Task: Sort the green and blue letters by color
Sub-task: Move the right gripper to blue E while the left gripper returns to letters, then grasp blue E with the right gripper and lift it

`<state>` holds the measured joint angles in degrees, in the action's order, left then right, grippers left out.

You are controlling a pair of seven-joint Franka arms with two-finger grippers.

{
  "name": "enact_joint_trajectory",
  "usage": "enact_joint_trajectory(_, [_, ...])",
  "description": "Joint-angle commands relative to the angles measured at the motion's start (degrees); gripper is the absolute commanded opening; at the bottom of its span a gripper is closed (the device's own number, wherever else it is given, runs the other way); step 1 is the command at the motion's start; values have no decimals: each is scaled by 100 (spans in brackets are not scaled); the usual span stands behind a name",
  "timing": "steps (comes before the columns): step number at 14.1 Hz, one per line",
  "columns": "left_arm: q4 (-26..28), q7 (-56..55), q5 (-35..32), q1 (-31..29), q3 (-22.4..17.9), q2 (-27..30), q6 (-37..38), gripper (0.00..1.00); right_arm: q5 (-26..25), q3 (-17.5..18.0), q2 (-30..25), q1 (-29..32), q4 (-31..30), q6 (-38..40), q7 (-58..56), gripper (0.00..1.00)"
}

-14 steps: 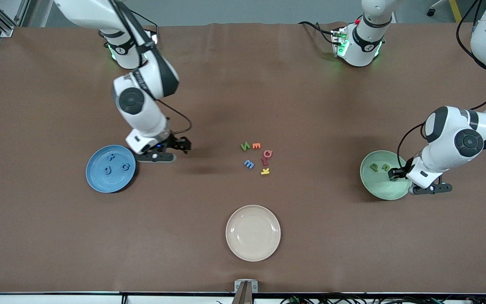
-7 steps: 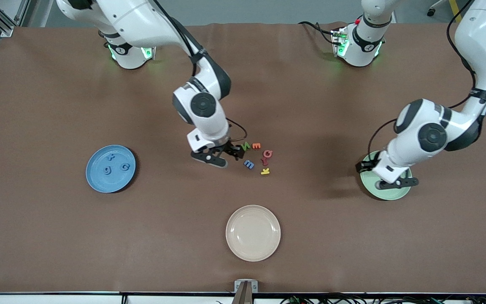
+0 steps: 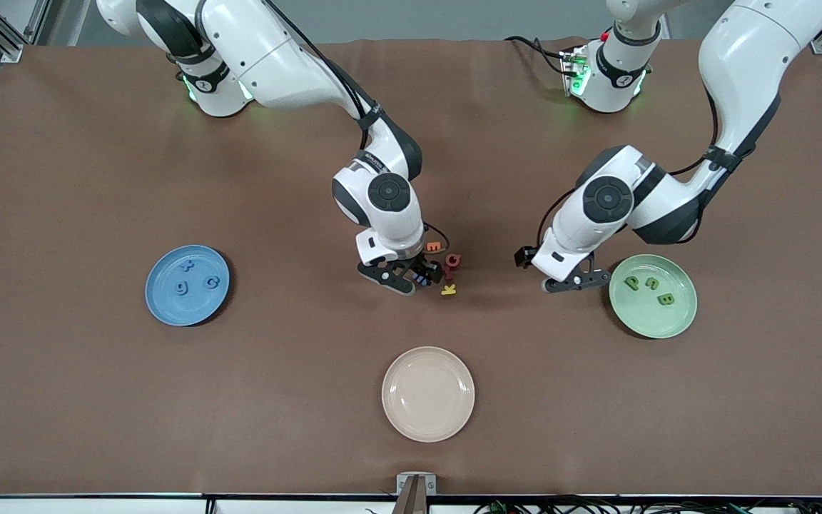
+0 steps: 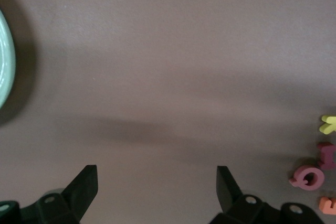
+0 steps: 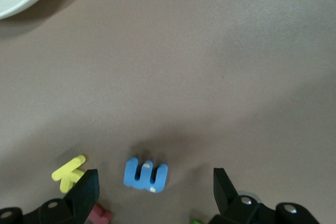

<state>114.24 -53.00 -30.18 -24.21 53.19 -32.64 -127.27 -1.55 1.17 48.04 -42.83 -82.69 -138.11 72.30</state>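
The right gripper (image 5: 152,187) hangs with jaws spread over the blue m (image 5: 145,175) in the table's middle cluster; it should drop straight, straddling only that letter. Three blue letters lie on the blue plate (image 3: 161,307), three green on the green plate (image 3: 682,318). The left gripper (image 4: 157,187), jaws spread, hovers between cluster and green plate

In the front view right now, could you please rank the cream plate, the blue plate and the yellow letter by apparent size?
1. Cream plate, largest, though it is also nearest the camera.
2. Blue plate, slightly smaller.
3. Yellow letter, far smaller.
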Motion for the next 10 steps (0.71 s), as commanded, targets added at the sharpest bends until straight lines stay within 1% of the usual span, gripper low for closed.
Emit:
enact_joint_trajectory(1, [-25, -97, -67, 4, -2, -32, 53, 99, -143, -73, 257, -67, 332, 118, 161, 85])
enact_joint_trajectory(3, [-34, -141, -67, 22, -2, -32, 45, 99, -196, -73, 319, -76, 420, 127, 161, 81])
enact_joint_trajectory(7, [-34, -167, -50, 48, -2, -50, 45, 100, -187, -73, 337, -181, 420, 144, 170, 78])
enact_joint_trajectory(10, [-42, -535, -50, 48, -2, -85, 36, 100, -187, -73, 363, -225, 420, 162, 354, 76])
